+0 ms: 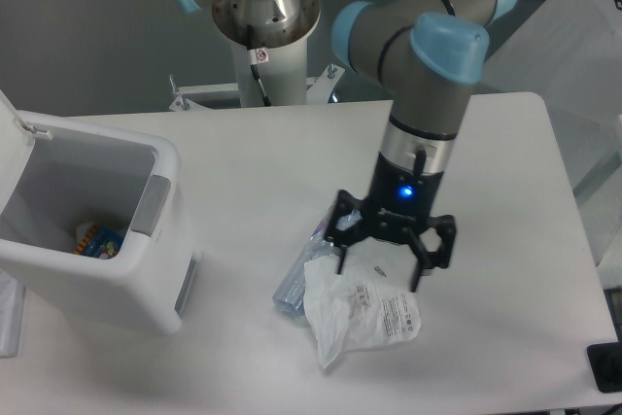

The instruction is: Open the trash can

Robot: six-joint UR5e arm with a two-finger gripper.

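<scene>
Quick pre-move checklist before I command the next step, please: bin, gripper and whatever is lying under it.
1. Large white boxy plastic trash can lid up, interior exposed: ok.
2. Gripper jaws spread and empty: ok.
3. Gripper away from the trash can: ok.
4. Crumpled white plastic bag with printed text directly below the gripper; descent would hit it: not ok.
5. Clear plastic bottle partly hidden by bag and gripper; contact: cannot tell.

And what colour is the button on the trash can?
Grey: the button on the white trash can, clear in the camera view.
</scene>
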